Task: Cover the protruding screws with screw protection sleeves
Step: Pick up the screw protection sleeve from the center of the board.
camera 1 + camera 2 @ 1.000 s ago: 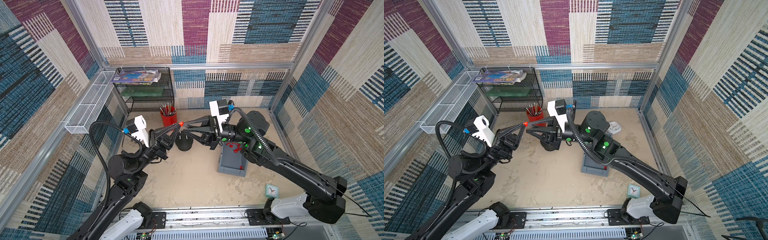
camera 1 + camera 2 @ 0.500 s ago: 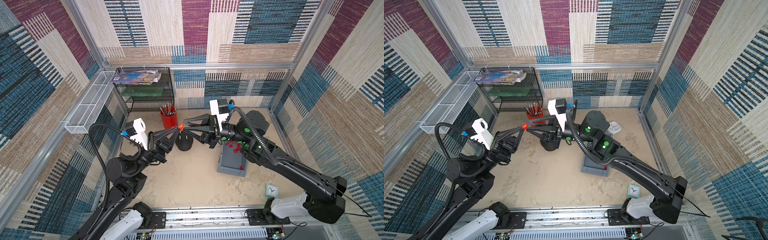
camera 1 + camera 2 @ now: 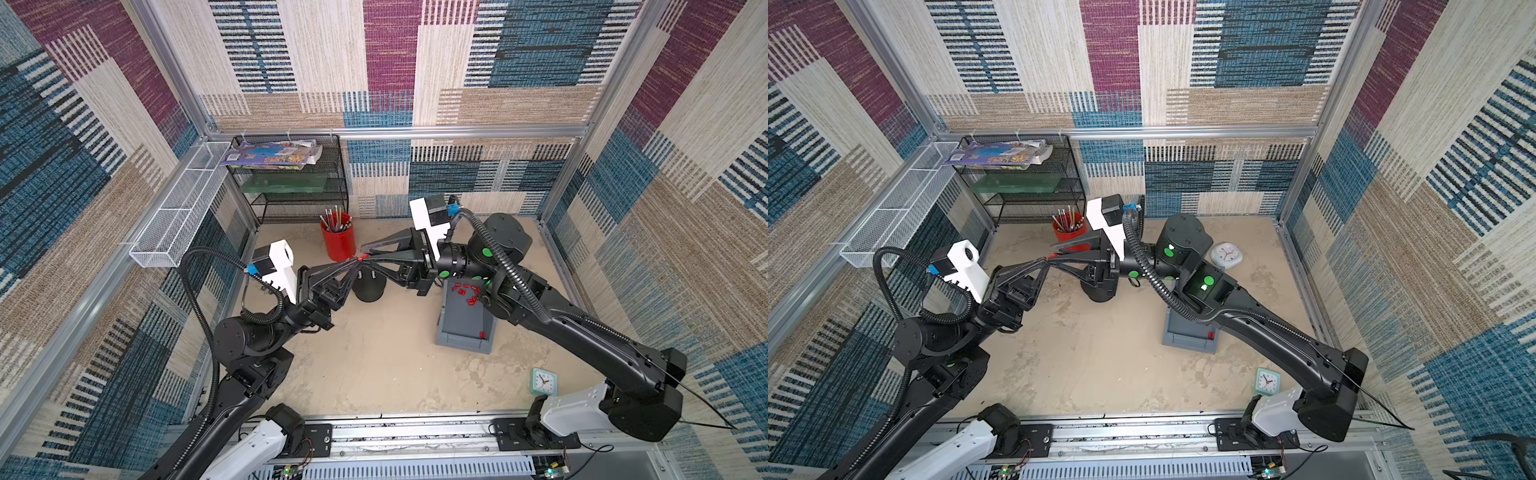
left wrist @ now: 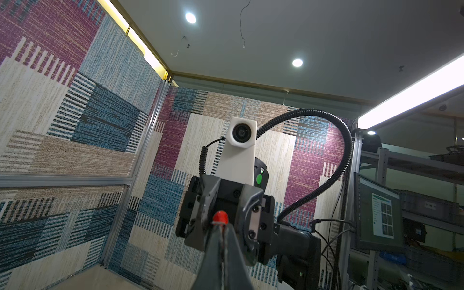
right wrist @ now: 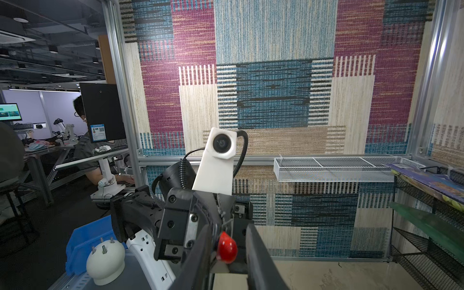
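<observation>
In both top views the two grippers meet tip to tip above the black dome base (image 3: 369, 289). Two protruding screws (image 3: 373, 274) show bare on it. My left gripper (image 3: 356, 262) (image 4: 221, 227) is shut on one red screw protection sleeve (image 3: 360, 259) (image 4: 220, 217), which sticks out past its fingertips. My right gripper (image 3: 365, 257) (image 5: 230, 233) is open, its jaws on either side of that sleeve (image 5: 227, 247); a gap shows on one side. More sleeves (image 3: 467, 293) lie in the grey tray (image 3: 463, 324).
A red cup of pencils (image 3: 338, 243) stands just behind the dome, in front of a black wire rack (image 3: 291, 191). A white mesh basket (image 3: 183, 216) hangs on the left wall. A teal clock (image 3: 543, 381) and a round white clock (image 3: 1226, 254) lie on the floor.
The right jaws spread wider around the sleeve's free end, then narrowed on it. The left gripper keeps its hold and has shifted only slightly.
</observation>
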`<state>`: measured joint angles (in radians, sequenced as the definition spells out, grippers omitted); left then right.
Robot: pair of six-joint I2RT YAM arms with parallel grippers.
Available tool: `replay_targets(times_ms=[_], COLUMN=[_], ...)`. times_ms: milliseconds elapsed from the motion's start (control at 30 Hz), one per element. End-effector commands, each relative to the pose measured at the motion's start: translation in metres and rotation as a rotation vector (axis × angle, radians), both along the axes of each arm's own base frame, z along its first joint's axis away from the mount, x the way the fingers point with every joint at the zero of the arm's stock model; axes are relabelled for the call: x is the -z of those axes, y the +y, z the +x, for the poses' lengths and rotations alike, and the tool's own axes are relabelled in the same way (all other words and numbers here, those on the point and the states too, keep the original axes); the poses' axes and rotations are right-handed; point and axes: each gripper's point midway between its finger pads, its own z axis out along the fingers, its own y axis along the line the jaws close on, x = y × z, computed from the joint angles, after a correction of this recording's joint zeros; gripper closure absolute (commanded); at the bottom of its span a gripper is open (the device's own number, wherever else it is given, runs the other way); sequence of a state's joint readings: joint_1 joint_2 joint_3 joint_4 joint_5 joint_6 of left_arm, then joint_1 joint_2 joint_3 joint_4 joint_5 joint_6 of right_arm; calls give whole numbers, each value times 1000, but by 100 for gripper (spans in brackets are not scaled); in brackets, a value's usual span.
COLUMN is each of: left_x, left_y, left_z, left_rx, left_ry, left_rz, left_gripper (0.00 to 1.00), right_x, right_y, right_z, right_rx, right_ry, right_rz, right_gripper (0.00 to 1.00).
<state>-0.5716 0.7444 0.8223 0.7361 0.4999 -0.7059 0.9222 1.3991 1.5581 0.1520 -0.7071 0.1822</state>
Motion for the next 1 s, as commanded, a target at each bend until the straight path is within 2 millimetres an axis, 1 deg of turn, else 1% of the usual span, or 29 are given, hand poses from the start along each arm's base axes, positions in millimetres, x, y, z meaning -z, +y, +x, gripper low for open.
replay_targets(times_ms=[0,200,533,733,867,900,967], left_x=[-4,-3,0,0,1,2,5], left_y=[3,4,6,8,11,12,17], left_z=[-5,-5,-5,-5,-2,0,1], left_rx=[-9,-8,-20,-25,-54,-67,-119], left_ry=[-34,-34,-25,-22,4,11,18], left_rz=[-9,-13,-17,-24,-24,-19,-5], left_gripper=[100,100,100,100,100,99,85], right_x=[-1,-1,0,0,-2,-2,-3], right_y=[-1,-3,-2,-3,-5,-5,-7], right_z=[-5,-7,-7,-7,-6,-6,-3], right_rx=[-25,-31,-37,-30,-17,-13,14], right_ry=[-8,-10,-11,-12,-10,-9,-8], right_rz=[-4,-4,-2,3,12,14,18], right_gripper=[73,75,87,88,88,88,87])
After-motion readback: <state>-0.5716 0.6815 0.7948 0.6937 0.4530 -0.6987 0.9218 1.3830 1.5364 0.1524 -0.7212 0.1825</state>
